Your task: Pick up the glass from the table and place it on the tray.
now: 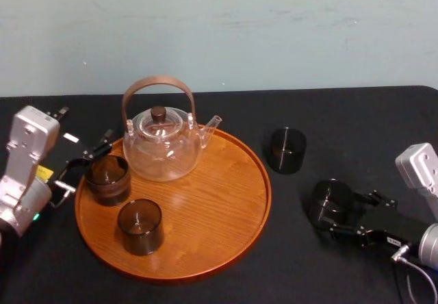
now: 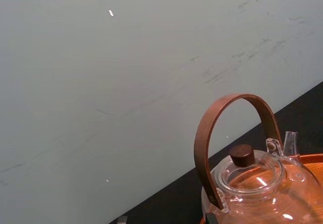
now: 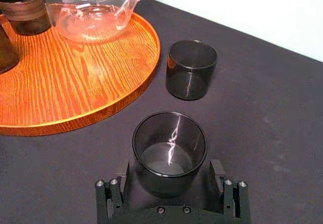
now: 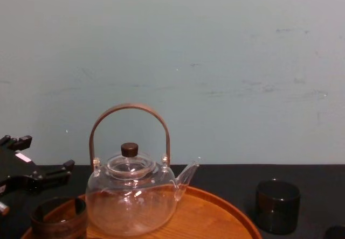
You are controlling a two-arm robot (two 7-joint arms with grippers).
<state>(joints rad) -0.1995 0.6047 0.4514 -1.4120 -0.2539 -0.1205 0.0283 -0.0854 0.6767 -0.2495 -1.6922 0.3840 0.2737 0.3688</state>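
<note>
A dark smoky glass (image 3: 169, 151) stands on the black table (image 1: 328, 112) to the right of the tray, seen in the head view as the glass (image 1: 331, 200). My right gripper (image 3: 169, 166) is open, with one finger on each side of this glass and a small gap to each; from the head view the right gripper (image 1: 340, 213) lies low on the cloth. The round wooden tray (image 1: 226, 215) is in the middle, with its rim (image 3: 126, 95) a short way from the glass. At the tray's left edge, my left gripper (image 1: 87, 163) is open beside a brown cup (image 1: 107, 179).
A clear glass teapot (image 1: 163, 140) stands at the back of the tray. A second smoky glass (image 1: 140, 226) is on the tray's front left. A third (image 1: 286, 150) stands on the cloth just right of the tray rim, between the tray and my right gripper.
</note>
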